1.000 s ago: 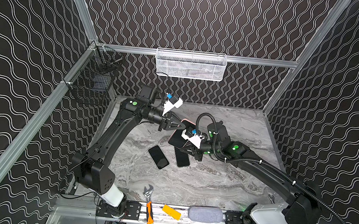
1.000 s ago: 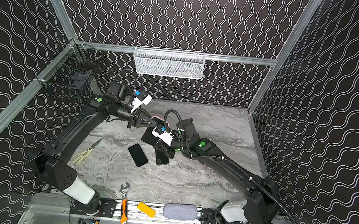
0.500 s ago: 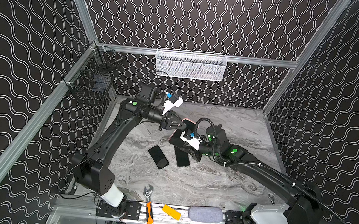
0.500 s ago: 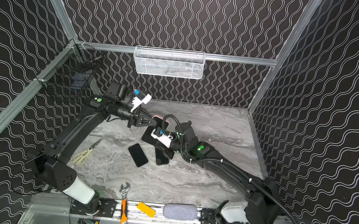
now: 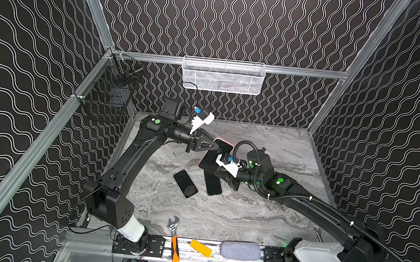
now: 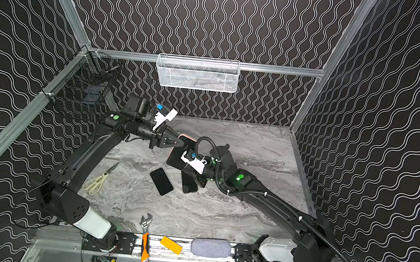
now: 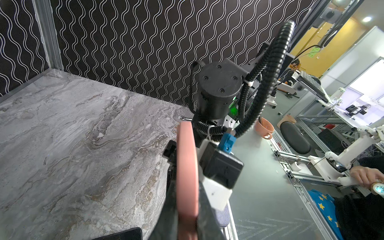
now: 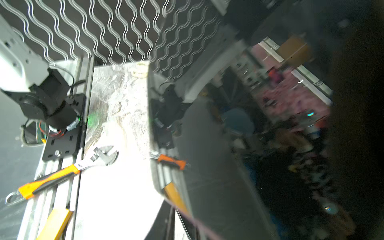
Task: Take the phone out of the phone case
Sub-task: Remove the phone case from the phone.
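The left gripper [image 5: 216,146] is clamped on the far end of the phone case [image 7: 186,166], held in the air with the phone [image 5: 213,158] inside, and its long axis points toward the right gripper [image 5: 220,174] at the near end, whose jaws cannot be judged.

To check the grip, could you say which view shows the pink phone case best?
Left wrist view: the pink phone case is close, sharp, edge-on. Both top views show its thin rim; the right wrist view blurs it.

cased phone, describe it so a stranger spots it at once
Over the marble table, below the white mesh basket, the left gripper holds the cased phone up. Only it has a pink rim; the two black phones nearby lie flat.
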